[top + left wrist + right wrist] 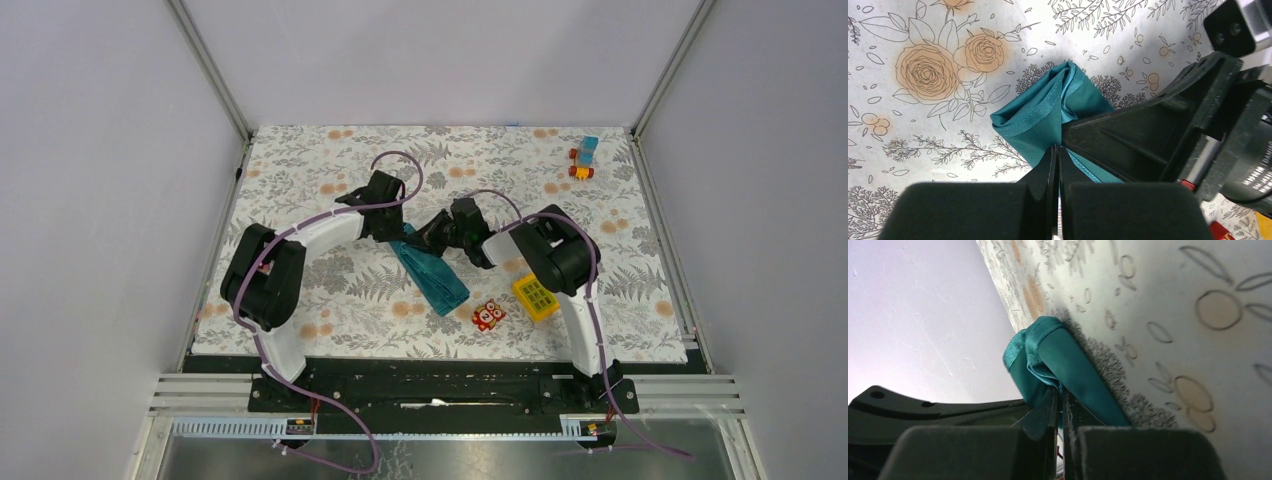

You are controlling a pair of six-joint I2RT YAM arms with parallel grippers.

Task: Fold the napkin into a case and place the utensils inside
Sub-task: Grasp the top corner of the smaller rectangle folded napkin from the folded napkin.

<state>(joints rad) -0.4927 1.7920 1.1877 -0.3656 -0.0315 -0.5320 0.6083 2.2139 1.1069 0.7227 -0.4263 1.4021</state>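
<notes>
the left jaws and the right jaws each pinch shut on the far end of the narrow folded teal-green fabric napkin [432, 272], mid-way across the floral-printed counter [300, 170]. move both grips together and level, so the fold does not spring open.

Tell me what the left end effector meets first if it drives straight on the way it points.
The folded teal napkin, which the left end effector seems to pinch; beyond it, probably the floral table cover.
</notes>
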